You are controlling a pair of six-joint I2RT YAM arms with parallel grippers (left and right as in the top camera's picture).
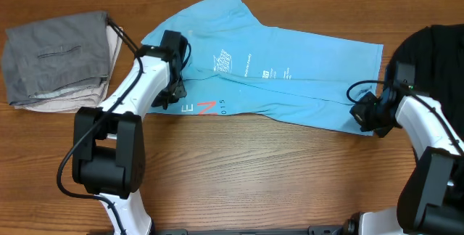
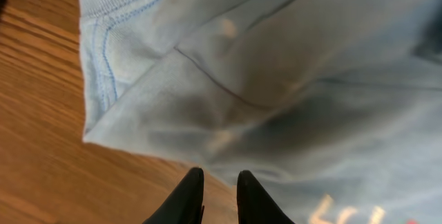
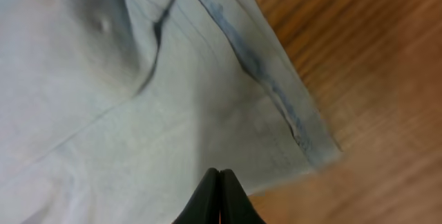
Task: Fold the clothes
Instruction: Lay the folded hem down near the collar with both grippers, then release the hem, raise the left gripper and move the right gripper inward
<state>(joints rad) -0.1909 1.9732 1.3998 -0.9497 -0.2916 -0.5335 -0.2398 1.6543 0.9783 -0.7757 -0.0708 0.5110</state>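
Observation:
The clothes, a light blue T-shirt [image 1: 275,75], lie folded lengthwise across the table with white print facing up and a coral letter [image 1: 205,108] at the near edge. My left gripper [image 1: 174,93] is at the shirt's left end. In the left wrist view its fingertips [image 2: 219,175] stand a narrow gap apart, hovering over the near edge of the cloth [image 2: 276,79]. My right gripper [image 1: 362,115] is at the shirt's near right corner. In the right wrist view its fingertips [image 3: 219,173] are pressed together on the cloth's edge [image 3: 138,99], beside the hem.
A folded pile of grey and beige garments [image 1: 54,57] sits at the far left, close to the left arm. A black heap [image 1: 435,46] lies at the far right behind the right arm. Bare wood [image 1: 275,170] runs along the table's near side.

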